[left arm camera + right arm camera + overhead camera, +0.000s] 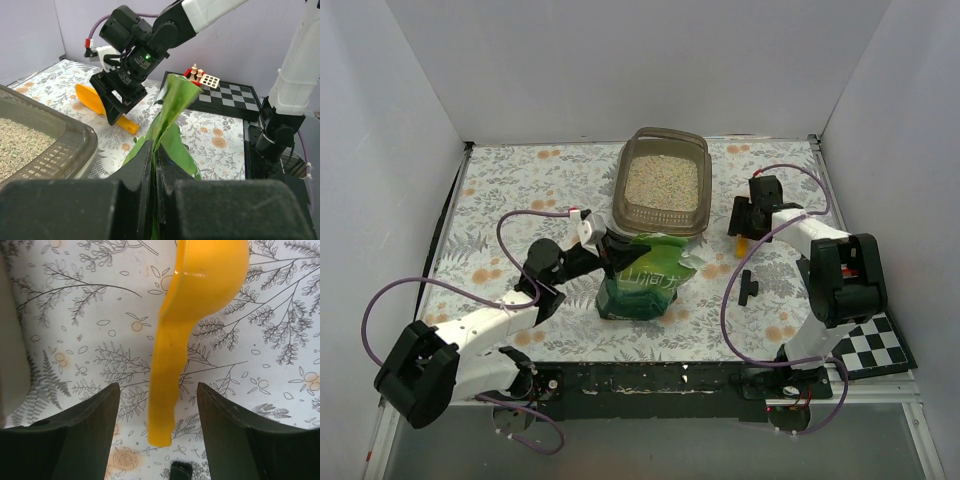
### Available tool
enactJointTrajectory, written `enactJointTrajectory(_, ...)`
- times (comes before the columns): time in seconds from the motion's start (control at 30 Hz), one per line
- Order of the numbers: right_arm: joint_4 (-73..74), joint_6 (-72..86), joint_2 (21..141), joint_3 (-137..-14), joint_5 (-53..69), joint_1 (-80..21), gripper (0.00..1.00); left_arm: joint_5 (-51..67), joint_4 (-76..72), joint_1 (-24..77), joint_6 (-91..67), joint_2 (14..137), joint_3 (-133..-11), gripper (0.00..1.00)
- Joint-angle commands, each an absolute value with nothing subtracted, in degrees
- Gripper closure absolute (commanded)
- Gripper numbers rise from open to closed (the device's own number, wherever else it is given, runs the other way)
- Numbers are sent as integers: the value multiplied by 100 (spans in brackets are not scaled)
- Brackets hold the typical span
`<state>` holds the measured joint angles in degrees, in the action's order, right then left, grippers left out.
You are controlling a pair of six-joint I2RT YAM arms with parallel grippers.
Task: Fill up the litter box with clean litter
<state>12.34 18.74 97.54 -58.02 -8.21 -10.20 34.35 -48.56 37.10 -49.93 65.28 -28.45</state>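
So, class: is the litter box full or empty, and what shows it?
Partly filled: pale litter covers the litter box floor, its walls rising above the layer.

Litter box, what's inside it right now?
The litter box holds pale beige clean litter spread across its floor. The granules cover the floor, so the layer's depth and anything buried cannot be seen.

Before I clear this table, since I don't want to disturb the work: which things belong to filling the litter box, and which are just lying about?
For the job:
litter box
clean litter in it
green bag, pinched in the left hand
yellow scoop

Lying about:
chessboard
small black object
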Motion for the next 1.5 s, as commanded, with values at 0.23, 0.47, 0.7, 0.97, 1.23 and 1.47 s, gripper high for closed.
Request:
enactJointTrajectory(0.23,1617,1196,7595,-6109,1745,-1020,28,3173,-5748,3525,-5054,5353,-2110,100)
enactJointTrajectory(0.47,-189,853,6040,-4257,3445,-1020,29,2436,-6064,3402,-5194,4721,-1513,100)
enactJointTrajectory(0.7,-835,90,5678,-3551,4357,-1020,25,1653,-6486,3357,-5589,4421,-1020,100)
enactJointTrajectory(0.97,-592,-2113,6090,-3751,6396,-1020,28,1564,-6530,3349,-5844,4298,-870,100)
enactJointTrajectory(1.23,-896,-2672,6794,-4210,7101,-1072,30,1722,-6513,3349,-5933,4333,-852,100)
enactJointTrajectory(1.47,-1211,-2550,7215,-4544,7339,-1274,28,1819,-6627,3349,-5994,4543,-844,100)
